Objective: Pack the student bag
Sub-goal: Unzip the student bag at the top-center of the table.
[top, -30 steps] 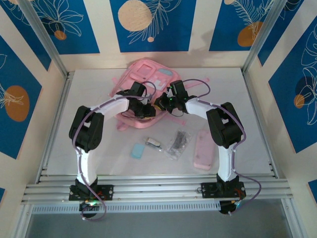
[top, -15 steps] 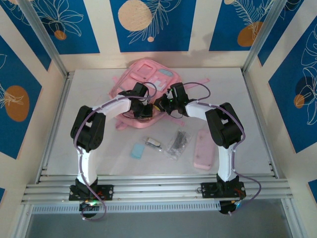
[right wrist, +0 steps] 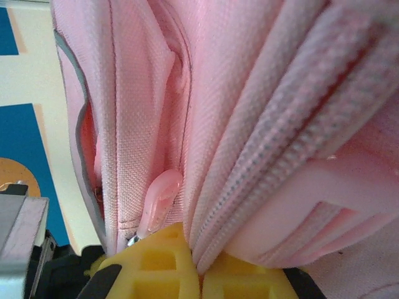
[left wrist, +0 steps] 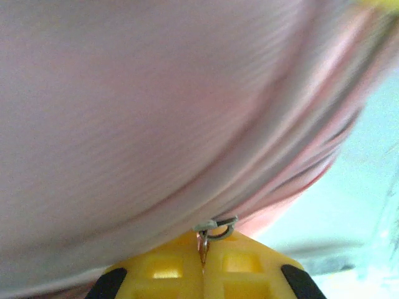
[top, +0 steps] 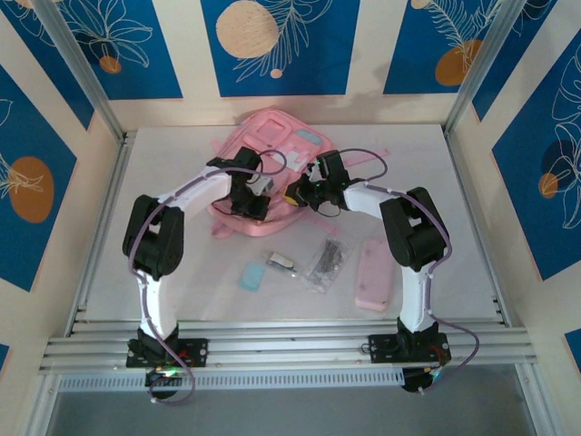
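Student bag (top: 277,145) fabric tight between closed right fingers (right wrist: 156,265), zipper ring (left wrist: 216,225) between closed left fingers (left wrist: 163,269) (both yellow)

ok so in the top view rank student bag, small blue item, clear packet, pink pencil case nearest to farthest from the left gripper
1. student bag, gripped by the left gripper, far centre
2. small blue item, front left
3. clear packet, front centre
4. pink pencil case, front right

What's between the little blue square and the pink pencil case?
In the top view: a small white-and-dark object and a clear packet of dark bits.
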You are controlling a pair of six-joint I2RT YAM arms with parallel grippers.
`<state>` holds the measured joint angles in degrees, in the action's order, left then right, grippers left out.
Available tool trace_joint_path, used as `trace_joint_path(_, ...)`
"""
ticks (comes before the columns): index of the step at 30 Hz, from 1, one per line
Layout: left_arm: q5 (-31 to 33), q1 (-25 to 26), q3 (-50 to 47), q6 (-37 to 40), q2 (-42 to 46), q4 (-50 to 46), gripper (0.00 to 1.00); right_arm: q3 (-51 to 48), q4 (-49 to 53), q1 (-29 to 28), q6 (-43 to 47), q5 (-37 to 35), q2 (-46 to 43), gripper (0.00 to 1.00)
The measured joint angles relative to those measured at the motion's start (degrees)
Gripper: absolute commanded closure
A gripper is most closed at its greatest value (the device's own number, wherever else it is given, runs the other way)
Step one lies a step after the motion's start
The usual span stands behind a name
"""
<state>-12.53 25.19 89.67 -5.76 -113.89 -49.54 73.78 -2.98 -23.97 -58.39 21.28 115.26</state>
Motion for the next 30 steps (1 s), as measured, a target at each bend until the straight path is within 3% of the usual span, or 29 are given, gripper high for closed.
trace_joint_path(7,8.28,-7.39,3.89,3.96,0.00,-6.82,1.00,0.85,4.00,1.88,2.95,1.31,-0.09,1.00)
trace_joint_path(15,4.98,-7.13,3.21,4.20,2.25,-5.70,1.00,12.63,15.39,3.67,7.96,2.54,3.50,1.00)
trace_joint_path(17,2.25,-6.16,1.73,3.10,3.98,-4.26,1.00,16.63,18.45,4.57,9.33,2.67,5.62,0.89)
trace_joint_path(20,-2.47,-4.44,-0.52,0.94,6.16,-2.16,1.00,21.09,21.31,5.62,10.51,1.36,7.58,0.54)
trace_joint_path(22,-5.14,-2.67,-1.05,-1.03,6.93,-1.90,1.00,22.03,21.64,6.36,11.13,-0.37,7.32,0.39)
trace_joint_path(25,-9.03,-0.09,-1.01,-3.34,7.04,-1.42,1.00,20.68,20.72,7.23,11.13,-1.90,5.14,0.32)
trace_joint_path(30,-13.18,2.23,4.20,-6.45,4.39,-1.70,1.00,7.17,17.90,7.43,8.00,-2.89,-6.60,0.27)
